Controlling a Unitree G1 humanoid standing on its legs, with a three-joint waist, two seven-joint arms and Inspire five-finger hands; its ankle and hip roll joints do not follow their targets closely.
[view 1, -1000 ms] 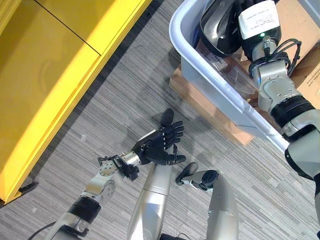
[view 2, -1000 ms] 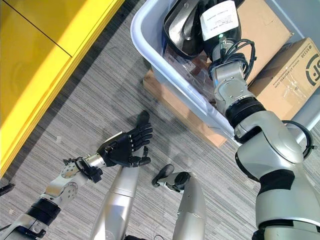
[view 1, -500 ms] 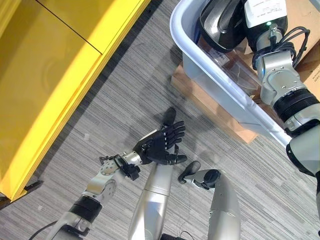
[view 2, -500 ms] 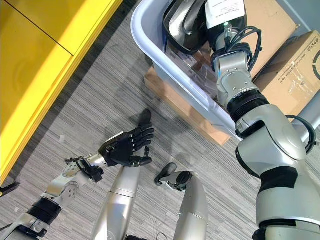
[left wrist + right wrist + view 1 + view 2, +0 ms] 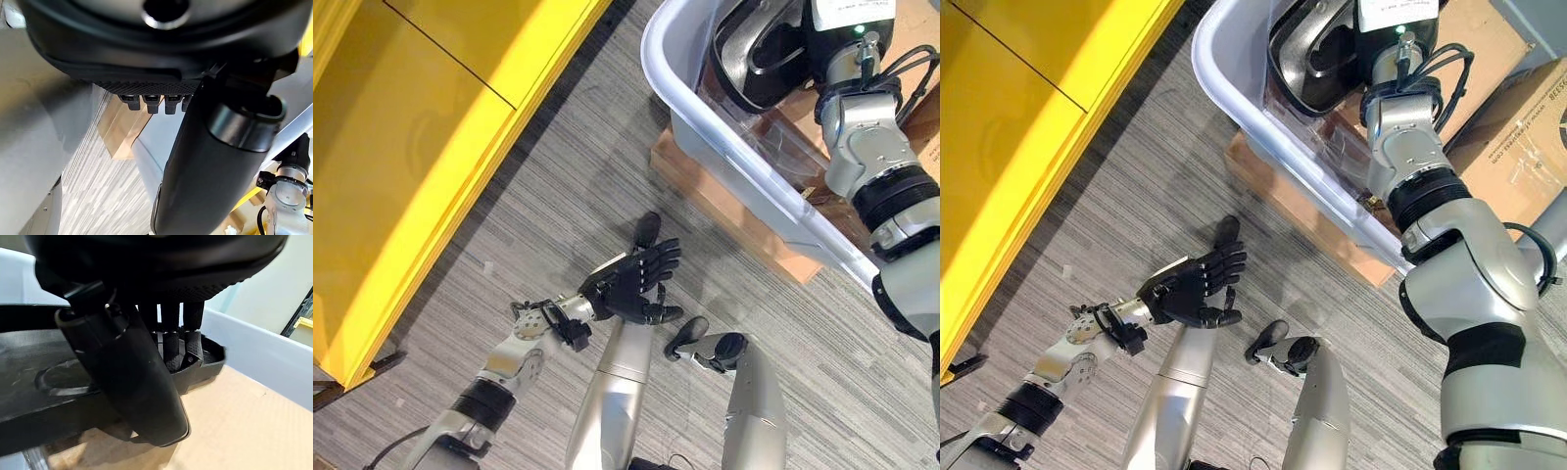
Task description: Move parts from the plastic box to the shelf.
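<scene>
Black moulded part (image 5: 759, 59), glossy and shell-shaped with a hollowed middle, sits at the top right of the left eye view, inside the pale plastic box (image 5: 705, 127). The right hand (image 5: 146, 357) has hold of it: in the right wrist view the fingers (image 5: 178, 345) curl over the part's raised edge while the thumb lies across its near face, so the part is pinched between them. A brown cardboard sheet (image 5: 234, 426) shows under the part in that view, with the box's pale wall beyond it.

The box runs diagonally from the top centre of the left eye view toward the right edge, resting on a flat wooden board (image 5: 724, 211) on the grey striped floor (image 5: 509, 225). Cardboard cartons (image 5: 1518, 127) lie inside the box at the upper right of the right eye view.

The left hand (image 5: 631, 284) hovers low in the middle of the left eye view, well apart from the box, palm turned up, fingers straight and slightly spread, holding nothing. The yellow shelf (image 5: 411, 127) fills the upper left of the frame.
</scene>
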